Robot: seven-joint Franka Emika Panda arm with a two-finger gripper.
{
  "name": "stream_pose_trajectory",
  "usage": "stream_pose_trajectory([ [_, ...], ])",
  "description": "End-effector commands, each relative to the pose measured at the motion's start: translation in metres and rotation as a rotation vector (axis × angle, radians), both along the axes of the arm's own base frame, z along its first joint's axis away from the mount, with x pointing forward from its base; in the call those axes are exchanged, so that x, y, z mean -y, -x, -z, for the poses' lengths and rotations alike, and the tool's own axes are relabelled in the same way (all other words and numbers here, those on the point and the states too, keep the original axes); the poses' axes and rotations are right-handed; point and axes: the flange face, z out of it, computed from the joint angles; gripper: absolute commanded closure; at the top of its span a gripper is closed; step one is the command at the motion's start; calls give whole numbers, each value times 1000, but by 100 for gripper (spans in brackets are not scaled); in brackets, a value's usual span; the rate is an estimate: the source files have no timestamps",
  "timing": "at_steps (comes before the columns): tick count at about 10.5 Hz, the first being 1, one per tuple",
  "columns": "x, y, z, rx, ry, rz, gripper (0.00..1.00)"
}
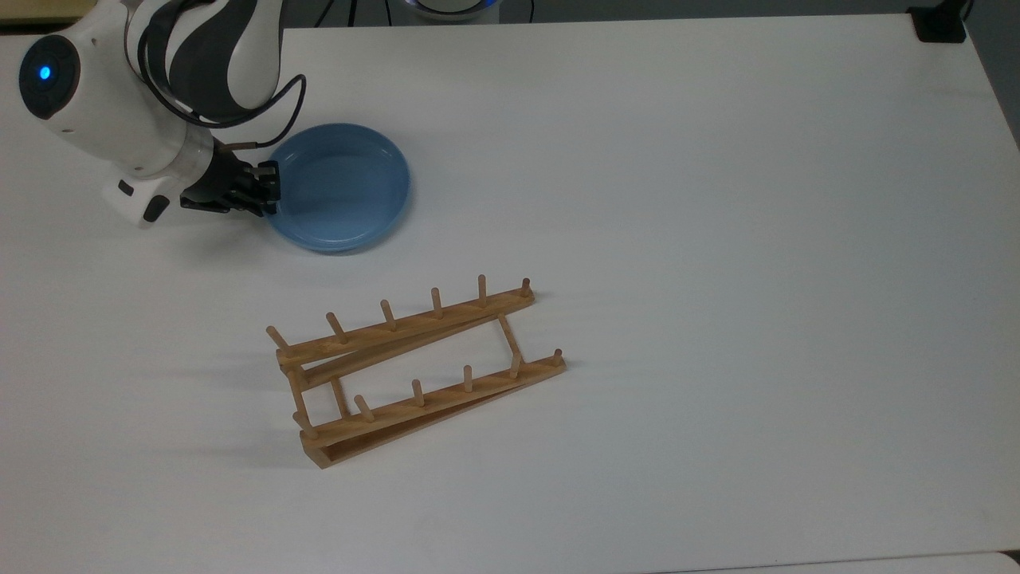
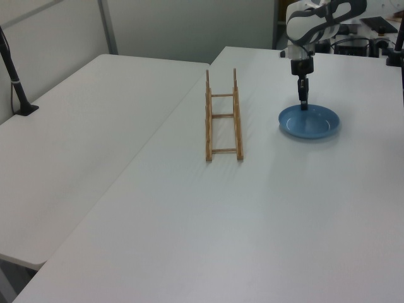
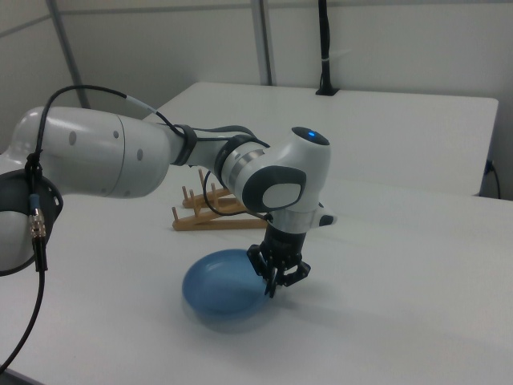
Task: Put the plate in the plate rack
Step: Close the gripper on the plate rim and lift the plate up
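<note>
Jaws slightly parted astride rim of blue plate [image 1: 343, 187]; gripper [image 1: 271, 191] at top view's left edge; plate rack [image 1: 414, 371] well apart on table [image 1: 717, 239].

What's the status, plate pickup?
Tool at the rim of the round light-blue plate, grip unconfirmed. Plate flat on table. Light-brown wooden peg rack empty, path clear.
</note>
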Motion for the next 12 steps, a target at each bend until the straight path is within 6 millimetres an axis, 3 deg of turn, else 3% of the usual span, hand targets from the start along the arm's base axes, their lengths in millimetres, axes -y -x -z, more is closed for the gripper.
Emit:
stream_pose_trajectory([
  [1,-8,-1,-1,20,8,-20,100],
  [3,-11,-2,-5,21,8,-23,100],
  [5,-11,-4,-24,30,4,-31,100],
  [9,-10,-11,-113,126,101,-94,100],
  [11,-25,-13,-159,176,210,-158,100],
  [12,-45,-23,-191,213,306,-206,100],
])
